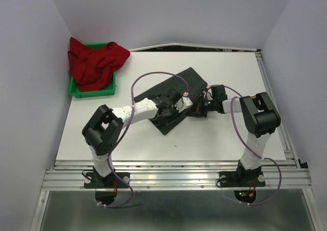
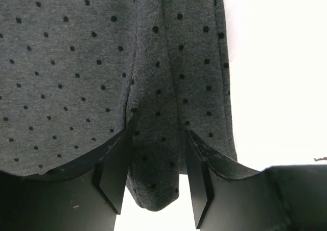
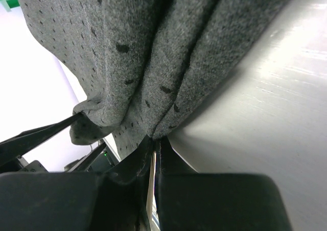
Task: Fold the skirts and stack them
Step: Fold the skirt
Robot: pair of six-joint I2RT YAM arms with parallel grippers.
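The charcoal dotted skirt lies slantwise at the table's middle, partly folded. My left gripper sits over its near edge. In the left wrist view the gripper has a thick fold of the skirt bunched between its fingers. My right gripper is at the skirt's right edge. In the right wrist view it is shut, pinching gathered folds of the skirt at its tips. The red skirt lies crumpled in and over the green bin at the far left.
The white table has purple walls on the left, back and right. Its near edge is a metal rail carrying both arm bases. Purple cables loop from each arm over the table.
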